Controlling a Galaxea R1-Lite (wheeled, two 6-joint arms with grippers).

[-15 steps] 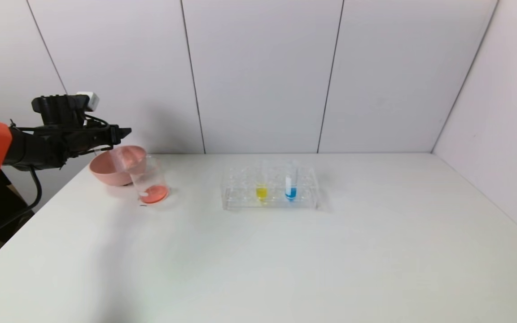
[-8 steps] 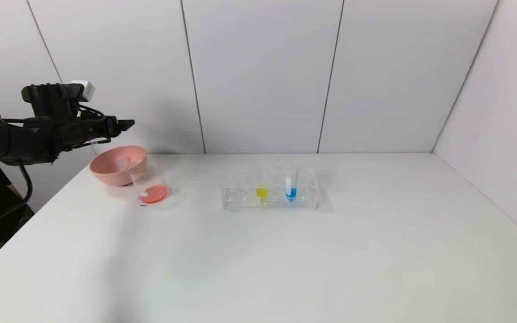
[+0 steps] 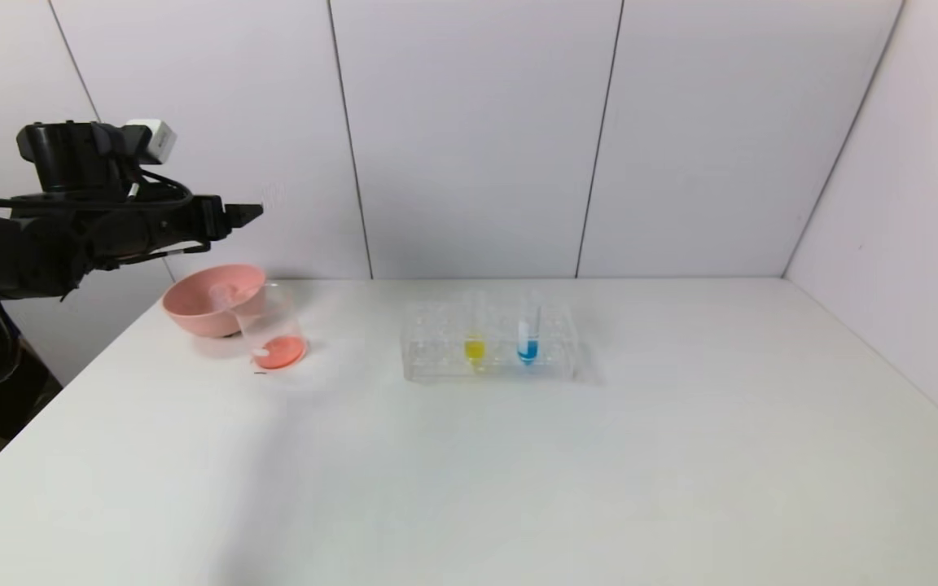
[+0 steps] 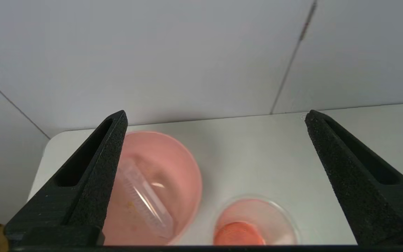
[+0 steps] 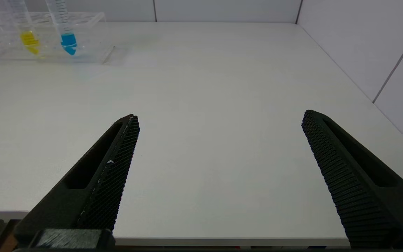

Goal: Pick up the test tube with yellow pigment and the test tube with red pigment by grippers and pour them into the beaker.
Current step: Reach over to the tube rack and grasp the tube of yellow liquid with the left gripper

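Red poured, yellow tube next.
Test tube with yellow pigment [image 3: 475, 342] upright in rack [image 3: 436, 358], far right of and below left gripper [image 3: 253, 212], released, empty, above pink bowl [image 3: 184, 305]; beaker [image 3: 273, 330] with red just below. Right gripper [image 5: 219, 140] spread, empty. Best approach: descend level, grasp above liquid.

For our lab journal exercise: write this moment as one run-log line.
left gripper: open, empty, above pink bowl | empty tube: in bowl | beaker: red liquid | yellow tube: in rack | right gripper: open, idle
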